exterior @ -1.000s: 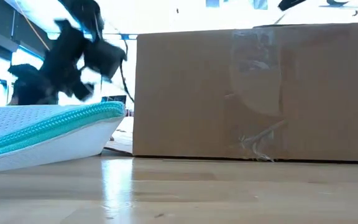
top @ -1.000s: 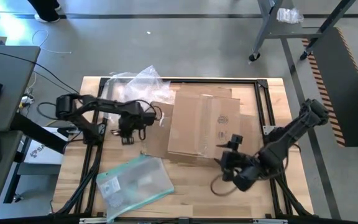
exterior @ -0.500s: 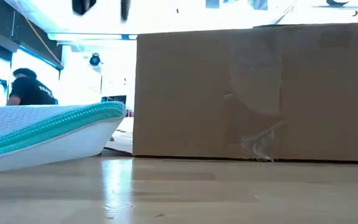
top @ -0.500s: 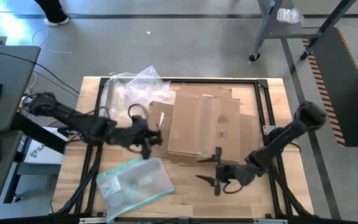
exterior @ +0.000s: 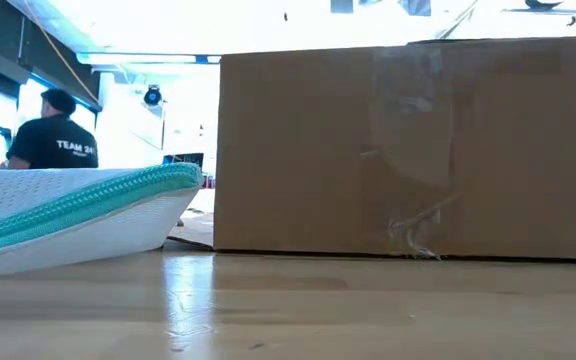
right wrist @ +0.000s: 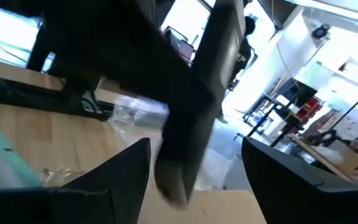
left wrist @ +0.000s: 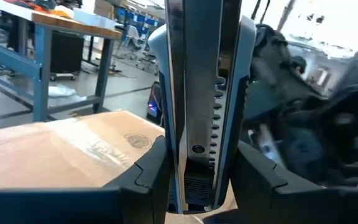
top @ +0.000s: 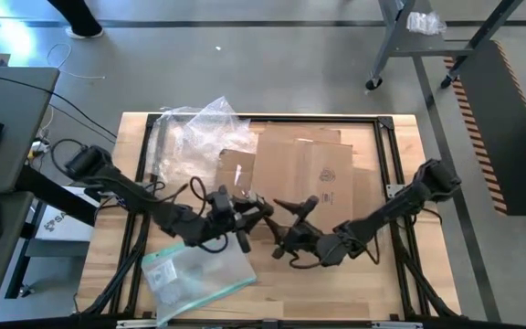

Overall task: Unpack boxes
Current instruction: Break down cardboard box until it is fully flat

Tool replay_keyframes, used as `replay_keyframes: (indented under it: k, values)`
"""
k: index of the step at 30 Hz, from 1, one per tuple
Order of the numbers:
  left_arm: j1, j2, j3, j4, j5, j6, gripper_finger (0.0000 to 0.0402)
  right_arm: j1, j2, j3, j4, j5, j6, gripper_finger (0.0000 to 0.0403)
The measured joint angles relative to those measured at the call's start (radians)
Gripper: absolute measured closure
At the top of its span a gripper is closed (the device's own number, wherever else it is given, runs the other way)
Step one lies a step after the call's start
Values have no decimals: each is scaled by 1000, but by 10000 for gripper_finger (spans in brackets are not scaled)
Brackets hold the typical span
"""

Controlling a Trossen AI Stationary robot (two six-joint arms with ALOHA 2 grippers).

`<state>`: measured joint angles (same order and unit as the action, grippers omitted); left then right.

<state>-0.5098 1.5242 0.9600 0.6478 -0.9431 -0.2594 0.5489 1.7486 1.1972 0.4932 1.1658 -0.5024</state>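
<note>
The plain brown corrugated cardboard box (top: 298, 187) lies in the middle of the wooden table (top: 382, 292), a little toward the far edge, and it is the largest thing there. Its top looks closed, with clear tape along the seam, and a flap or loose cardboard piece (top: 236, 174) juts from its left side. In the low view its near wall (exterior: 408, 150) stands whole and upright on the tabletop.

As far as the views show, some unpacking is done. A flat clear plastic pouch with a teal edge (top: 199, 270) lies out on the table near the near-left corner, and a crumpled clear bubble wrap sheet (top: 199, 128) sits at the box's far-left side. Whether anything remains inside the box cannot be told, since the top view shows no opening.

The left gripper (top: 243, 219) hovers just off the box's near-left corner, above the pouch's far edge. Its fingers stand partly apart and a utility knife is held between them. The right gripper (top: 290, 224) is close beside it, along the box's near edge, its fingers spread fairly wide and seemingly empty.

My judgement is that the task is partway through, with the box itself still to be opened or emptied.
</note>
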Motion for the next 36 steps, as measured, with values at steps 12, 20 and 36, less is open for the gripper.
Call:
replay_keyframes:
  k: [12,20,36]
  values:
    - [-1,36,2,52,19,-52,291,-41,6,17,-49,-57,103,260]
    - [-16,13,2,-20,102,47,181,-26,-26,16,-198,-72,223,329]
    - [-99,-42,3,-154,422,570,150,-2,-235,14,-499,-1159,452,330]
